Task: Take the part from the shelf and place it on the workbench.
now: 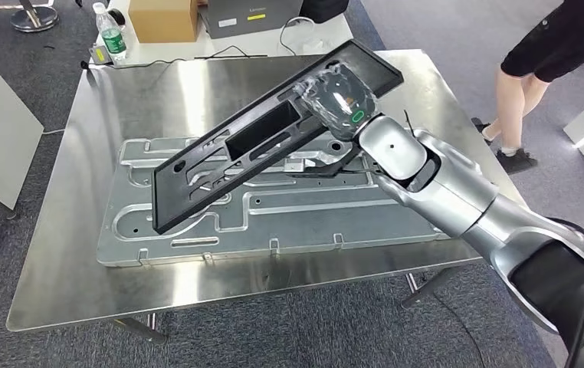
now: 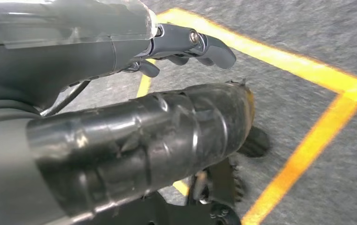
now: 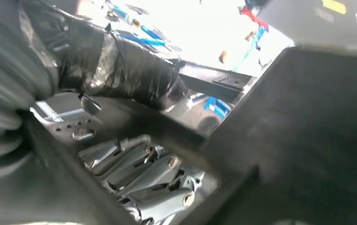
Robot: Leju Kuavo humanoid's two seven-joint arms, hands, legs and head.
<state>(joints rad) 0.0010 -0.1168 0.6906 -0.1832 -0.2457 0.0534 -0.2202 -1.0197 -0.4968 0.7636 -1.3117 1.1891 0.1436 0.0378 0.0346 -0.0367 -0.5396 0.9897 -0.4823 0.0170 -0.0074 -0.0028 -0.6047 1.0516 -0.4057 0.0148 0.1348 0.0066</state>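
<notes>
So your right hand (image 1: 340,98) grips the part (image 1: 228,153) tilted, long axis slanting down-left over the workbench (image 1: 74,253); left hand (image 2: 186,47) hangs, holding nothing.

right arm (image 1: 457,192): silver shell, black joint gaps, black cable at elbow
right hand (image 1: 340,98): black glossy film wrap, green oval mark
left hand (image 2: 134,140): grey fingers, silver screw, taped thumb

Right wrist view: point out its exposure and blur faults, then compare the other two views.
Right wrist view: background blown out white, black part soft and murky. Head view: sharp, with glare on the steel workbench. Left wrist view: floor smeared by blur.
</notes>
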